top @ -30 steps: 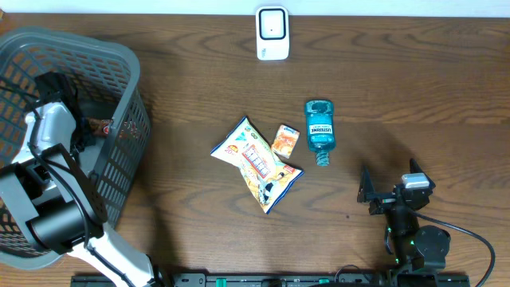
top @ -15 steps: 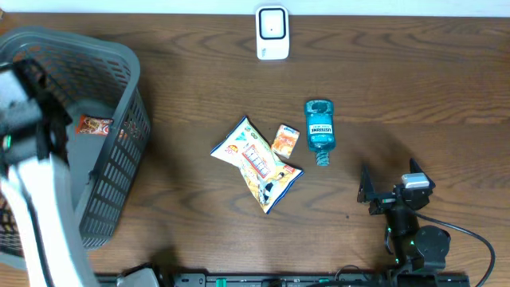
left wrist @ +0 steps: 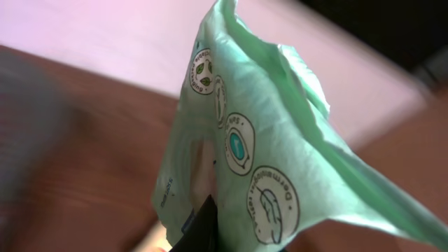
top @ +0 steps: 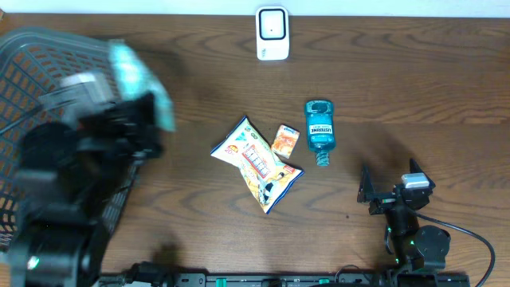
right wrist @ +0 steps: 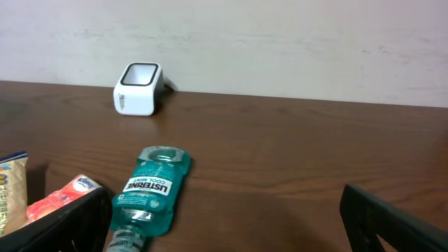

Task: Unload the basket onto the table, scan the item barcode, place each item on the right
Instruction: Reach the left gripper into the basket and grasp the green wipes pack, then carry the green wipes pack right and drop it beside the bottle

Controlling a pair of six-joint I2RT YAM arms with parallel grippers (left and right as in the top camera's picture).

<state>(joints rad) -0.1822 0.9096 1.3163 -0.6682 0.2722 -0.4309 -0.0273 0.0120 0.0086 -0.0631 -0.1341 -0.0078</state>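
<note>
Packet (left wrist: 238,140) above basket rim (top: 56,34)

Right tool (right wrist: 225,220) black, flat-fingered; right arm (top: 413,235) black, grey wrist block (top: 416,182), green light, black cable (top: 478,237).

The table (top: 398,80) is viewed straight down from above, at a distance. The left wrist view is filled at very close range by a green packet (left wrist: 266,161). The right wrist view is set low and faced across the table toward the wall (right wrist: 280,42); the scanner (right wrist: 138,89) and mouthwash bottle (right wrist: 150,192) are shared with the overhead view.
</note>
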